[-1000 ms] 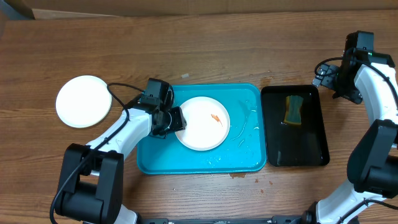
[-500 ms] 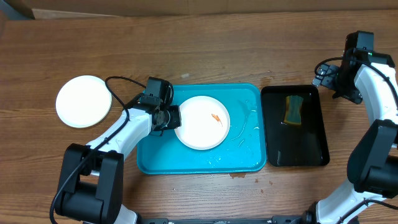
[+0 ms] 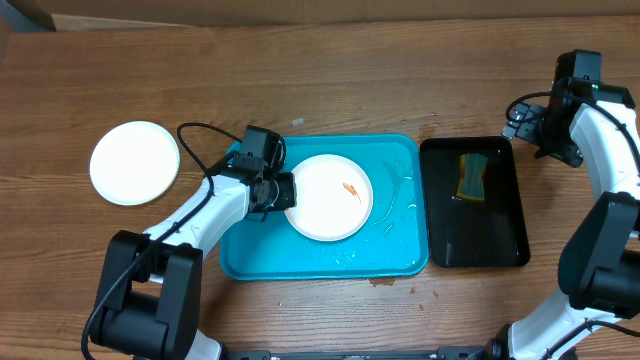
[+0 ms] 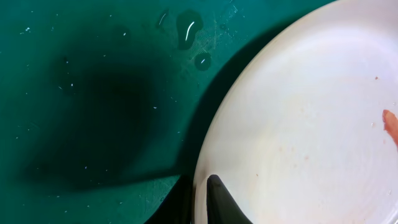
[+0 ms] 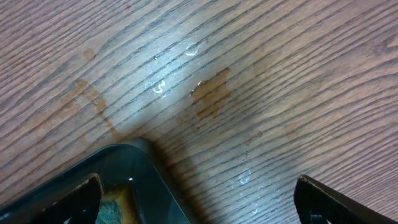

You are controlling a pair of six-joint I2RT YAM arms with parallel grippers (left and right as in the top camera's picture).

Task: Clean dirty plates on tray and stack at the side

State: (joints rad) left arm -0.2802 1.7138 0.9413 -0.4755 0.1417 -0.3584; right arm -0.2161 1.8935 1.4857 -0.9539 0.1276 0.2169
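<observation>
Left tool [image 3: 283, 190] has crept a touch to the right since a second ago, and the plate [image 3: 330, 197] has gone with it, now a shade right of the tray's middle. Right arm unchanged.

Left tool is clamped on the plate's left rim; the wrist view shows both dark fingertips [image 4: 219, 194] pinching the edge. The plate lies in the centre of the tray [image 3: 400, 255], an orange speck [image 3: 348, 190] on its face. Judgement: it is held but not yet cleaned, and the shift reads as a steadying or repositioning of the grip.

Right tool [image 5: 199, 199] has its fingers wide apart, holding nothing, over bare wood by the black tray's [image 3: 500, 245] far corner. The sponge [image 3: 472, 176] lies untouched in it.

Side plate [image 3: 135, 163] sits on the surface [image 3: 320, 80] well left of the tray; I cannot tell whether it is one or more.

The surface is brown wood with wet drops and a brown stain [image 5: 211, 99]. Water drops [image 3: 390, 210] on the tray. No room is visible beyond.
</observation>
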